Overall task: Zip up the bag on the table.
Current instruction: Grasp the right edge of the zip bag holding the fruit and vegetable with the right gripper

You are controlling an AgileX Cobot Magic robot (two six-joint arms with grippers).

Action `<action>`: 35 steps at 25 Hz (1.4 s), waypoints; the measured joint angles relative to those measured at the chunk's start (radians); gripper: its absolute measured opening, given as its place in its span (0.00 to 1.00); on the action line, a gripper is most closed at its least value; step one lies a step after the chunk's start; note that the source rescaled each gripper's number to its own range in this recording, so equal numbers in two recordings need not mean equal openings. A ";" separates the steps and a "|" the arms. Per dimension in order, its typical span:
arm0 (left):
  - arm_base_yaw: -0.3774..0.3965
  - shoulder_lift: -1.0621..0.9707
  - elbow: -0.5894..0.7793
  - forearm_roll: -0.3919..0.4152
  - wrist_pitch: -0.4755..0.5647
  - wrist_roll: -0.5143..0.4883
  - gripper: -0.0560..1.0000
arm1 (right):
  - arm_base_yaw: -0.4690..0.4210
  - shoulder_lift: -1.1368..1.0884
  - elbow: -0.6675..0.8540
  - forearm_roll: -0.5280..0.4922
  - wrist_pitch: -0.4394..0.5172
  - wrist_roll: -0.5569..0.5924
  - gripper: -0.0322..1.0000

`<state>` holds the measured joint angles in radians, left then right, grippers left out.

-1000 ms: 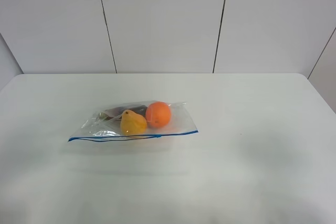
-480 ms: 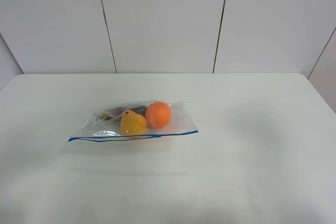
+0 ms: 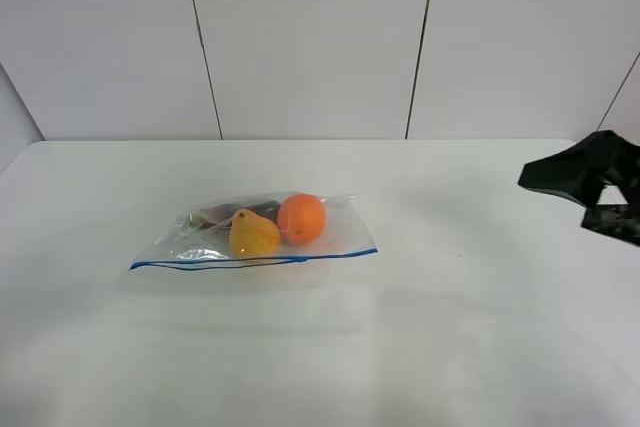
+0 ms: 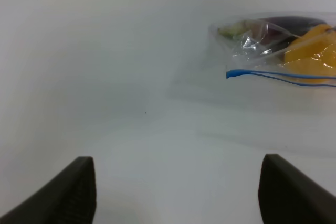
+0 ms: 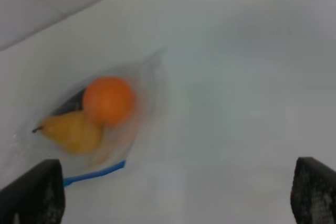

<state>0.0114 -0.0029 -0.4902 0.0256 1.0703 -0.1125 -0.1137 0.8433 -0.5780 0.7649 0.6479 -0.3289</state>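
Zipping has not begun, as far as I can judge. The bag [image 3: 340, 232] lies flat on the white worktop [image 3: 450, 337], a little left of the middle, with its blue seal strip [image 3: 250, 262] along the near edge and an orange [image 3: 301, 218] and a yellow pear [image 3: 253, 235] inside. The left wrist view shows the strip as 2 lines parting, so it looks unsealed. The right claw [image 5: 173, 192] hangs at the worktop's right side, well apart from the bag, spread wide and empty. The left claw [image 4: 181, 192] is also wide and empty, short of the strip's end. All the sealing is left to do.
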 joint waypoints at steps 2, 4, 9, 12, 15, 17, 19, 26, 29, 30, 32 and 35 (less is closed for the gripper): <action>0.000 0.000 0.000 0.000 0.000 0.000 1.00 | 0.000 0.098 0.000 0.129 -0.001 -0.102 0.97; 0.000 0.000 0.000 0.000 0.000 0.000 1.00 | 0.000 0.182 -0.001 0.248 0.009 -0.213 0.97; 0.000 0.000 0.000 0.000 0.000 0.000 1.00 | 0.000 0.382 -0.001 0.543 0.129 -0.503 0.97; 0.000 0.000 0.000 0.000 0.000 0.000 1.00 | 0.000 0.476 -0.001 0.665 0.216 -0.602 0.97; 0.000 0.000 0.000 0.000 0.000 0.000 1.00 | 0.009 0.554 -0.001 0.714 0.254 -0.648 0.97; 0.000 0.000 0.000 0.000 0.000 0.000 1.00 | 0.040 0.602 -0.001 0.724 0.254 -0.663 0.97; 0.000 0.000 0.000 0.000 0.000 0.000 1.00 | 0.101 0.644 -0.001 0.736 0.222 -0.683 0.97; 0.000 0.000 0.000 0.000 0.000 0.000 1.00 | 0.270 0.775 -0.002 0.891 0.098 -0.778 0.91; 0.000 0.000 0.000 0.000 0.000 0.000 1.00 | 0.279 0.825 -0.003 0.958 0.111 -0.827 0.88; 0.000 0.000 0.000 0.000 0.000 0.000 1.00 | 0.279 0.841 -0.003 0.967 0.126 -0.838 0.88; 0.000 0.000 0.000 0.000 0.000 0.000 1.00 | 0.279 0.868 -0.003 0.969 0.150 -0.861 0.88; 0.000 0.000 0.000 0.000 0.000 0.000 1.00 | 0.279 0.899 -0.006 0.973 0.172 -0.874 0.88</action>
<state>0.0114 -0.0029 -0.4902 0.0252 1.0703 -0.1125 0.1651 1.7418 -0.5844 1.7378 0.8198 -1.2026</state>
